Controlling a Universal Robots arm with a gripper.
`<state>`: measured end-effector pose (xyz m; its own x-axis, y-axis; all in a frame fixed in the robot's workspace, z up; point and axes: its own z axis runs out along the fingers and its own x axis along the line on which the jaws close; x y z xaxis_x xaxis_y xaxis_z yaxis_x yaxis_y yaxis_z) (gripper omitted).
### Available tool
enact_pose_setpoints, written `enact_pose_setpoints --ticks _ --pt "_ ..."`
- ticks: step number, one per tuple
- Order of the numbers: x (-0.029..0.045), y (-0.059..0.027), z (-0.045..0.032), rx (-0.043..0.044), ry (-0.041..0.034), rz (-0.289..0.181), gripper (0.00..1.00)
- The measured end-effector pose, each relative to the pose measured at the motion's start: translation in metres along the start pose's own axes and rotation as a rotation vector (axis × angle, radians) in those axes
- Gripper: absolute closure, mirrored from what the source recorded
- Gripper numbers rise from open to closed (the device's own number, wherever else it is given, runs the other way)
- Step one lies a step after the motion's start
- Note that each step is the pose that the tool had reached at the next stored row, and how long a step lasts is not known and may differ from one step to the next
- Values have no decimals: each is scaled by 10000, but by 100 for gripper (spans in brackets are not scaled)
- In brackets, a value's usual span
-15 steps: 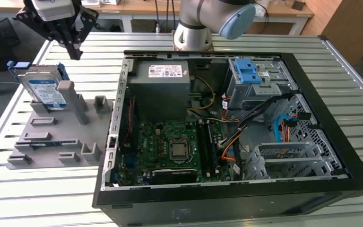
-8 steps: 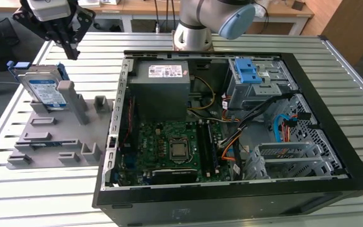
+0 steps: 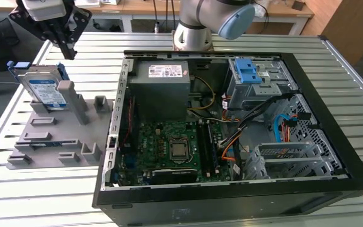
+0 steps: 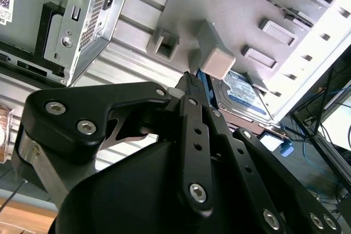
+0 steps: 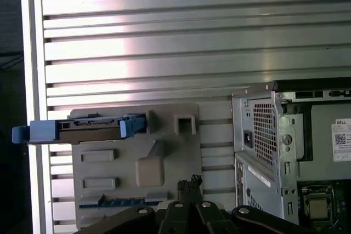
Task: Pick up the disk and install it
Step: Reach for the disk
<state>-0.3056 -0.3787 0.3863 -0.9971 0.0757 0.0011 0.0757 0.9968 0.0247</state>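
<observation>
The disk (image 3: 46, 90), silver-grey with a white-and-blue label and a blue bracket, stands on edge in a slot of the grey holder (image 3: 49, 139) at the exterior view's left. In the first wrist view the disk (image 5: 88, 129) is seen edge-on with its blue tab sticking out. In the second wrist view, the labelled face of the disk (image 4: 244, 94) shows behind a holder post. My gripper (image 3: 72, 53) hangs above the holder, just to the exterior view's right of the disk and clear of it. Its fingers are shut with nothing between them in both wrist views (image 4: 190, 78) (image 5: 190, 181).
An open computer case (image 3: 332, 142) lies on the slatted metal table (image 3: 43, 198). Inside are the power-supply box (image 3: 162, 85), a motherboard (image 3: 172, 146), loose cables, and a grey cage with two blue clips (image 3: 247, 73). The arm's base (image 3: 194, 28) stands behind the case.
</observation>
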Motion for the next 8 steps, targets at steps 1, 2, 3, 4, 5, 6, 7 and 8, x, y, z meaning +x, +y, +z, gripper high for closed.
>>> enact_pose_setpoints --ticks 1,2,3,4,5,6,7,8 --pt "8 1 1 0 0 0 89" --pt "15 2 2 0 0 0 89" --pt "20 3 3 -1 -1 1 89" --pt "23 4 3 0 0 0 89" --pt "25 4 4 0 1 0 89" --pt "25 4 4 0 2 -1 89" --pt "26 4 5 0 2 -1 89" --pt "27 4 5 0 2 0 89"
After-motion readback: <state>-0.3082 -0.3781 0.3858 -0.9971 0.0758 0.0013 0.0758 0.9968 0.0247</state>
